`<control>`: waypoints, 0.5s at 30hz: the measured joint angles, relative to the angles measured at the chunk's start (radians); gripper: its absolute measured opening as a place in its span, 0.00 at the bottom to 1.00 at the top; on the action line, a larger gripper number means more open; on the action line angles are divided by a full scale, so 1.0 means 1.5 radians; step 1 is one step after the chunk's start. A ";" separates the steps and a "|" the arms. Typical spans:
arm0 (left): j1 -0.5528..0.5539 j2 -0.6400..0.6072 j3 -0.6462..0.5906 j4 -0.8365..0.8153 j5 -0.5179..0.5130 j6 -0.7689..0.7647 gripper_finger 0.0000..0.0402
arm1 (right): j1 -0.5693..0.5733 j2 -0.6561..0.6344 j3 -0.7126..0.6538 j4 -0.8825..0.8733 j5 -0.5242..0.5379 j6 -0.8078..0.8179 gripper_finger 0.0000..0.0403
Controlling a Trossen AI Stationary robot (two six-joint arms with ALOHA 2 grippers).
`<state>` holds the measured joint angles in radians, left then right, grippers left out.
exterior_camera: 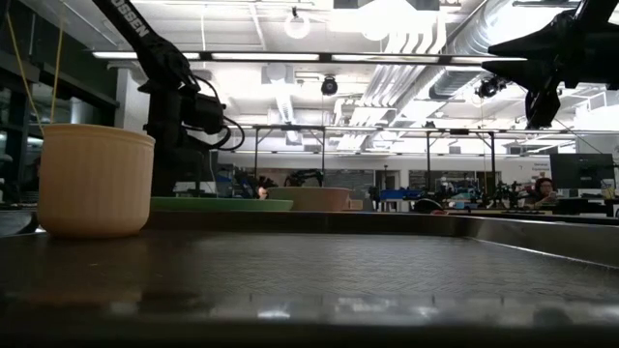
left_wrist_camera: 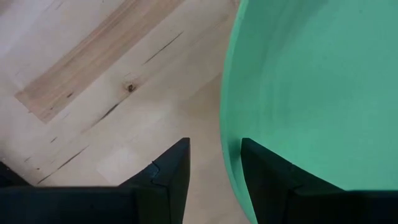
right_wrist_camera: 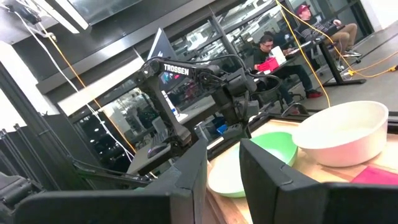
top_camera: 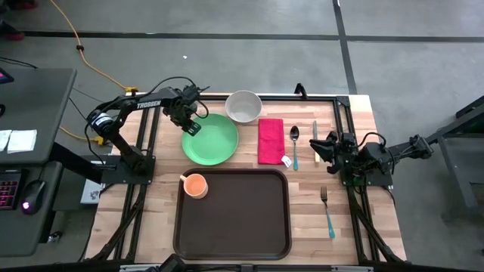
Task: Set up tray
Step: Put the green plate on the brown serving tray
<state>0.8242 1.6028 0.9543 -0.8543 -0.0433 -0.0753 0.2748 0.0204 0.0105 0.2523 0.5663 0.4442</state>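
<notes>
The tray (top_camera: 233, 214), a large dark brown rectangular plastic one with rounded corners and a raised rim, lies on the near half of the pale wooden table (top_camera: 355, 211), below the row of tableware and between the two arms. A small orange plastic cup (top_camera: 196, 185) stands upright in its far left corner; the rest of its surface is bare.

The left gripper (top_camera: 193, 127) is well clear of the tray, beyond the cup, at the left rim of the round green plastic plate (top_camera: 211, 139). In the left wrist view its two dark fingers (left_wrist_camera: 171, 180) straddle that rim, one outside over the wood and one over the plate's inner face, with a narrow gap between them; whether they actually pinch the rim cannot be told.

The right gripper (top_camera: 316, 146) hovers to the right of the tray's far right corner, beside a metal spoon with a light blue handle (top_camera: 294, 145) and a knife (top_camera: 314, 136). Its fingers (right_wrist_camera: 273, 174) stand slightly apart and hold nothing.

A white round bowl (top_camera: 243, 106) sits just beyond the plate, a folded pink cloth napkin (top_camera: 271, 140) lies right of the plate, and a fork with a light blue handle (top_camera: 327, 213) lies right of the tray.
</notes>
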 joint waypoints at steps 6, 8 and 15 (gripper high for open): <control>0.000 0.000 0.000 0.000 0.000 -0.001 0.43 | 0.000 0.000 0.000 0.000 0.000 -0.003 0.18; 0.000 0.000 0.000 0.005 -0.001 -0.005 0.43 | 0.000 0.000 0.000 0.000 0.000 -0.003 0.18; 0.000 0.000 0.000 0.035 0.005 -0.005 0.43 | 0.000 0.000 0.000 0.000 -0.001 -0.004 0.18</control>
<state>0.8242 1.6028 0.9540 -0.8021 -0.0353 -0.0830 0.2748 0.0203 0.0105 0.2523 0.5655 0.4377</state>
